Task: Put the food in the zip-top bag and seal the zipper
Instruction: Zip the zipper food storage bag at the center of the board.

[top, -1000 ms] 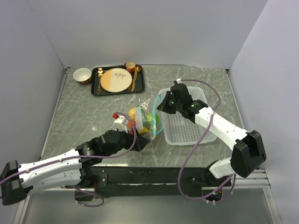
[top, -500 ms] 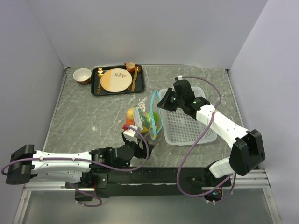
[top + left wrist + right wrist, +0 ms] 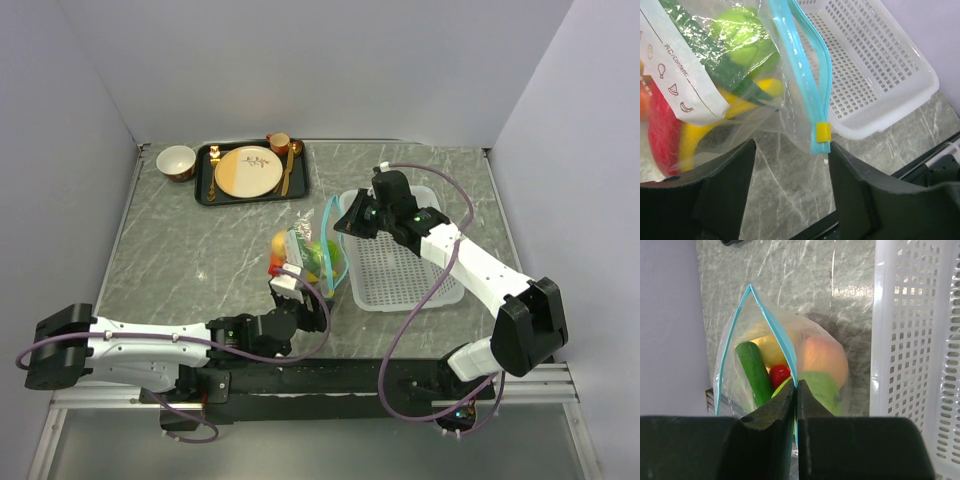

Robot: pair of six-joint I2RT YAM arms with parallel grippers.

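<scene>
Right claw (image 3: 796,385) is pinching zipper (image 3: 781,340) | left claw (image 3: 790,150) is standing released, near corner of zip-top bag (image 3: 765,120) hanging between its jaws

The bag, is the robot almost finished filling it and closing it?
Nearly. Done: the food sits inside the bag. In hand: the right pincer pinches the zipper at one end, and the open left pincer frames the yellow slider. Left: the zipper's mouth gapes open, so it needs sealing.
</scene>
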